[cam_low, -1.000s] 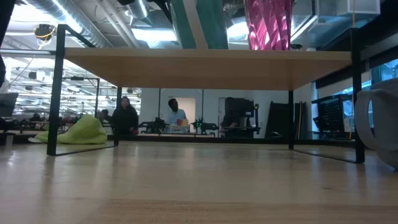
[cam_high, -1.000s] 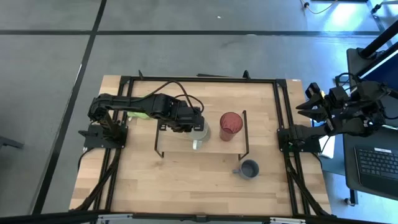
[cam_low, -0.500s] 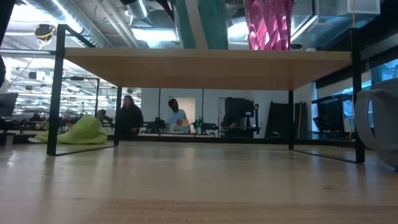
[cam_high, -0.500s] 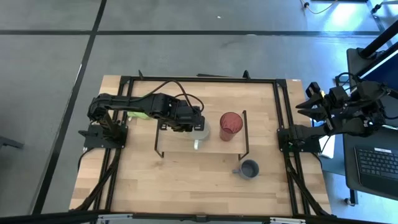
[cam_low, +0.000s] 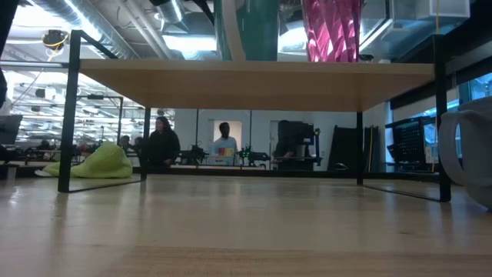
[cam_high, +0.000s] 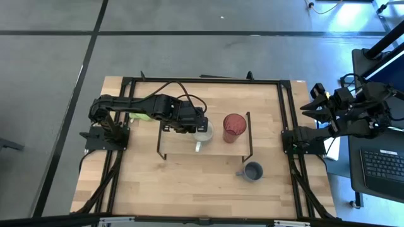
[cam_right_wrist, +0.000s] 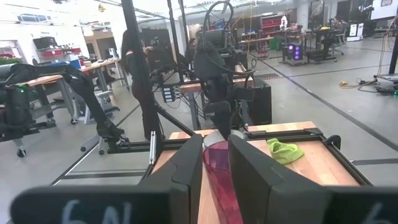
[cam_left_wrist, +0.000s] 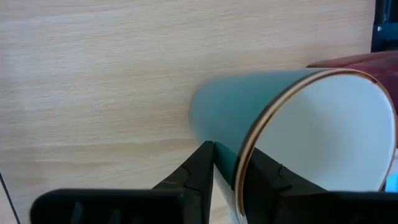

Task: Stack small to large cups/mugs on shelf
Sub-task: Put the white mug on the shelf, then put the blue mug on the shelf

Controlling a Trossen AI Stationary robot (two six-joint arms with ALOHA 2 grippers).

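The white mug [cam_high: 203, 133] stands upright on the shelf [cam_high: 180, 146], left of the red tumbler [cam_high: 234, 127], which also stands on the board. My left gripper [cam_left_wrist: 227, 158] reaches down from the left with one finger on each side of the mug's wall. In the low view both cups rise above the shelf board [cam_low: 254, 77]. The small grey-blue mug [cam_high: 252, 171] sits on the table, on the near side of the shelf's right end. My right gripper [cam_high: 308, 107] waits open and level above the table's right edge. My left gripper comes at the white mug's rim [cam_left_wrist: 244, 163] from above, slanting. One finger [cam_left_wrist: 264, 177] is inside the mug and one [cam_left_wrist: 198, 168] outside. The outer finger stands off the wall. Whether the inner finger touches the rim I cannot tell. The mug rests on the shelf.
A green cloth-like lump [cam_high: 142, 116] lies on the table at the far left, behind my left arm. The table's black frame [cam_high: 202, 80] runs along the far and side edges. Bare wood lies in front of the shelf. People move in the room beyond.
My left arm has kept its place. In the low view the white mug shows narrower above the shelf board than before.
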